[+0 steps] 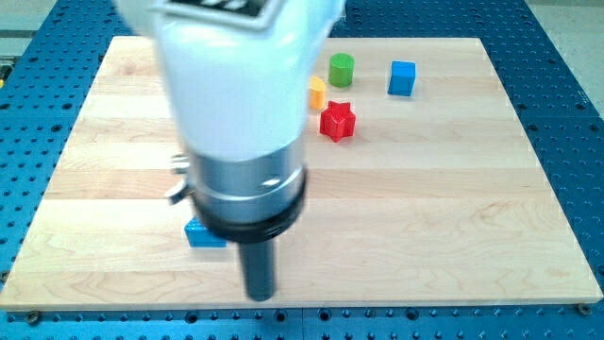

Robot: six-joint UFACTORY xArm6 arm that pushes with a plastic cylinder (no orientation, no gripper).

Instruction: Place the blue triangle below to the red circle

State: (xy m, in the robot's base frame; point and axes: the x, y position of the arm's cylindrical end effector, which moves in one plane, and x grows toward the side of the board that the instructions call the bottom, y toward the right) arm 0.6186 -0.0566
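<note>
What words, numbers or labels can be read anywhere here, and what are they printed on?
None can be read.
A dark patch with pale marks at the top of the white arm housing, cut off by the view's top edge: too blurred and cropped to read.
The green cylinder, blue cube, red star-shaped block, yellow block, blue block beside my tip, and the wooden board: no markings.

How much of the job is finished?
Nothing looks done yet. A blue block, likely the blue triangle, peeks out at the view's lower left, mostly hidden by the arm. My tip is just to its right and a little lower. No red circle shows; only a red star at the top. The push is left.
</note>
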